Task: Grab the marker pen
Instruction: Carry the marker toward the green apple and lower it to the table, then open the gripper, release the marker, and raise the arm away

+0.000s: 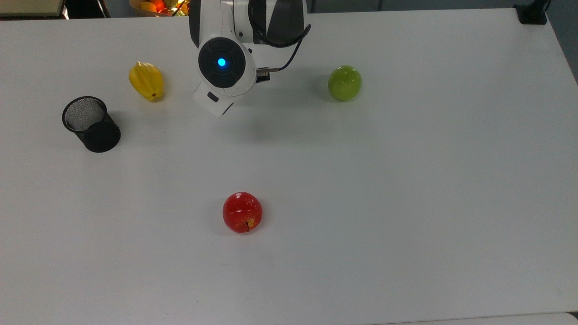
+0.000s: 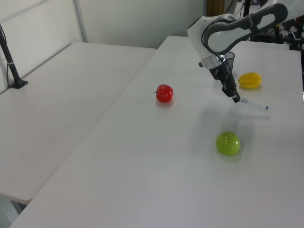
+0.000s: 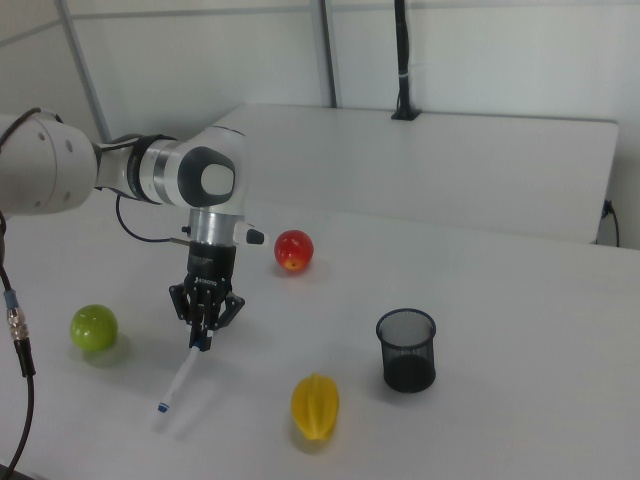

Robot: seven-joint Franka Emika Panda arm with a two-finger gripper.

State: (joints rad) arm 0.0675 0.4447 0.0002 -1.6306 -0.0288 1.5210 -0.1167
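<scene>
White tabletop w/ black mesh pen cup, red apple, green apple, yellow starfruit. Gripper jaws narrow, pinching marker pen by blue cap, pen slanting down above tabletop, betw. green apple & starfruit.
</scene>
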